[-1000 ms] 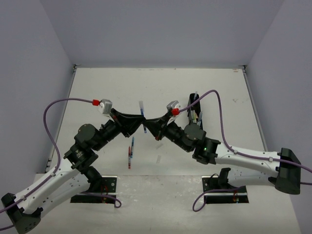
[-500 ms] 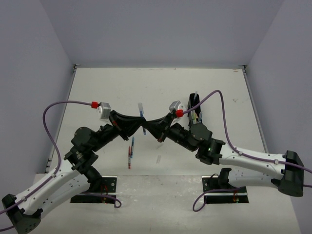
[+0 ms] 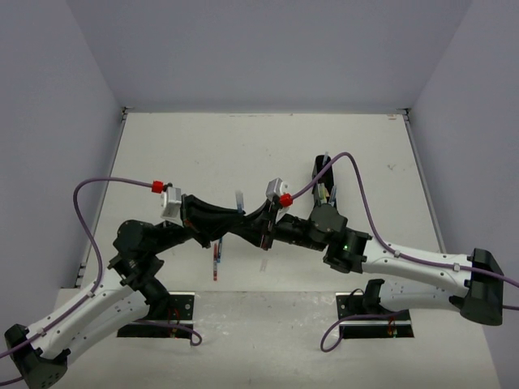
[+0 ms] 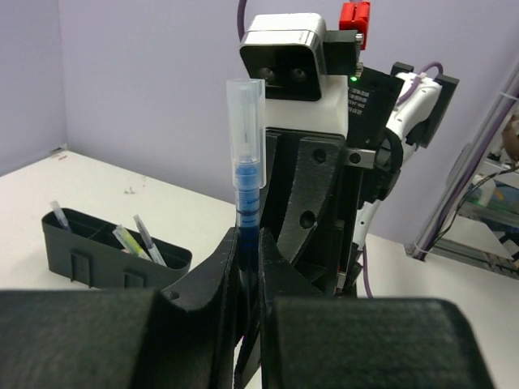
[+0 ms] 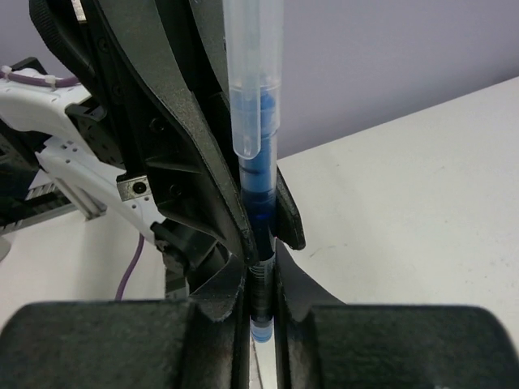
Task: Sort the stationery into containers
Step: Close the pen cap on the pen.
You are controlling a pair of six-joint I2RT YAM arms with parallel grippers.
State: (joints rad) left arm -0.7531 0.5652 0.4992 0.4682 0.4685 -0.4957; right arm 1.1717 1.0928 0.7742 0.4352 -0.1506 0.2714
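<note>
- left wrist: the left claw (image 4: 248,251) is clamped on the blue pen (image 4: 246,174), and the pen stands upright with its clear cap on top.
- right wrist: the same pen runs up between the fingers of the right claw (image 5: 259,284); whether they pinch it or only flank it, i cannot tell.
- top: both claws meet nose to nose over mid-table, with the pen between them.
- the black tray (image 3: 317,166) lies well apart, beside the right arm, with a few pens inside.
- a red pen (image 3: 216,261) lies loose on the table near the left arm.
</note>
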